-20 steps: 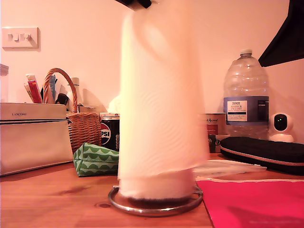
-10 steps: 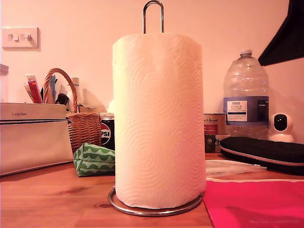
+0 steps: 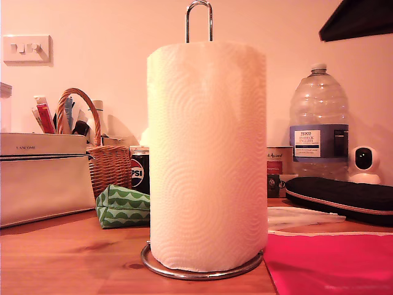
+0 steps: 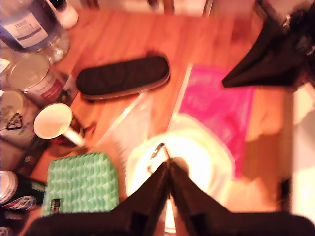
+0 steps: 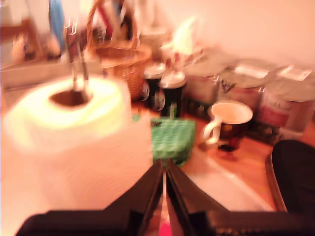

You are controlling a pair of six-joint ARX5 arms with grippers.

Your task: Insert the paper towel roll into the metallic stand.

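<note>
So the paper towel roll [image 3: 207,157] is sitting upright on the metal stand [image 3: 199,21], with the wire loop poking out of the top of the core and the ring base showing around the bottom of the roll. Long axis is straight up and down, no lean that I can see. Looks to me like the insert is basically done.

My first gripper [image 4: 170,184] is directly above the roll, looking down at the core with the loop tip right by its fingertips. Jaws are pressed together, nothing between them. My second gripper [image 5: 164,184] is off to one side of the roll, about level with its top edge, fingers also pinched together on nothing.

Neither one touches the roll. If anything's left, it's just backing away, and I'd guess the first gripper needs to go straight up so it doesn't snag the loop.
</note>
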